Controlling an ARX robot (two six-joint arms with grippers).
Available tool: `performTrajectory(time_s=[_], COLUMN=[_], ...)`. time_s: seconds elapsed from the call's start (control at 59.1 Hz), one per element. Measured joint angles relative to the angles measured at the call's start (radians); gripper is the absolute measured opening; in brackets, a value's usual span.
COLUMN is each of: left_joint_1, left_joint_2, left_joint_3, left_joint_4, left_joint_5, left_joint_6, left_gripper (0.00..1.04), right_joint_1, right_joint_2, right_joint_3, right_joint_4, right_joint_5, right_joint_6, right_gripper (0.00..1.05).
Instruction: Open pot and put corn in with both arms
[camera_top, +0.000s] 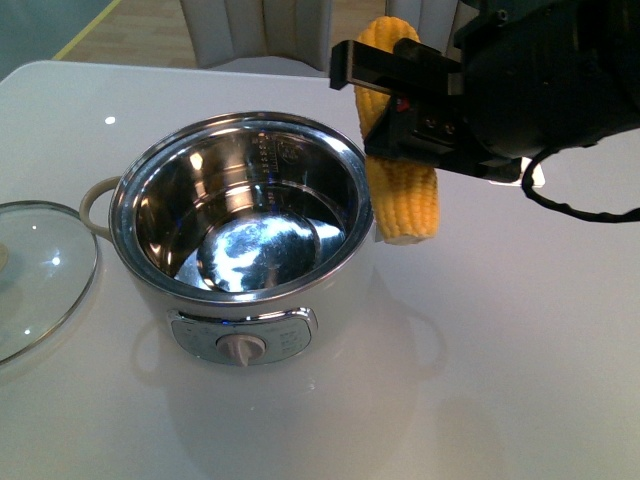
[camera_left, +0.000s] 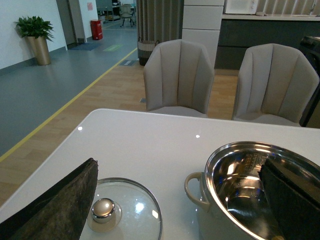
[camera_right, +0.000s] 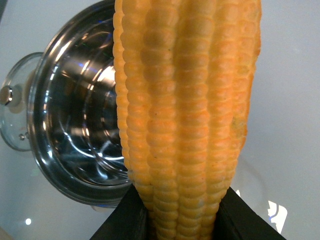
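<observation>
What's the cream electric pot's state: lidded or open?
Open: the cream steel-lined pot shows its empty interior; the round glass lid lies beside it.

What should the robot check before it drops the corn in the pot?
1. Lid off: ok, the glass lid lies on the table beside the pot.
2. Pot empty: ok, only bare steel shows inside.
3. Corn gripped: ok, the right end effector is shut on the corn, which is held upright.
4. Corn above the opening: not ok, it hangs just outside the rim.
5. Left end effector out of the way: ok, it is open, empty and absent from the front view.
</observation>
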Motion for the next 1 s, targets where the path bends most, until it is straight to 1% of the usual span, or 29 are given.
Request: performTrajectory(time_s=[0.237, 0.559, 0.694, 0.999], left_joint_1=[0.0, 0.0, 0.0, 0.0], left_joint_2=[0.0, 0.0, 0.0, 0.0], left_joint_3=[0.0, 0.0, 0.0, 0.0], left_joint_4=[0.0, 0.0, 0.0, 0.0], left_joint_5=[0.0, 0.0, 0.0, 0.0], left_joint_6=[0.0, 0.0, 0.0, 0.0], left_gripper=[0.98, 0.98, 0.98, 0.98], right_joint_1=[0.034, 0.085, 0.106, 0.117], right_joint_2=[0.101, 0.189, 0.213, 0.277], right_joint_3=[0.117, 0.259, 0.295, 0.36], right_joint_4=[-0.027, -0.081, -0.107, -0.144], right_joint_5=[-0.011, -0.014, -0.014, -0.003], right_joint_6=[0.059, 0.099, 0.103, 0.117], right_gripper=[0.21, 0.21, 0.21, 0.22])
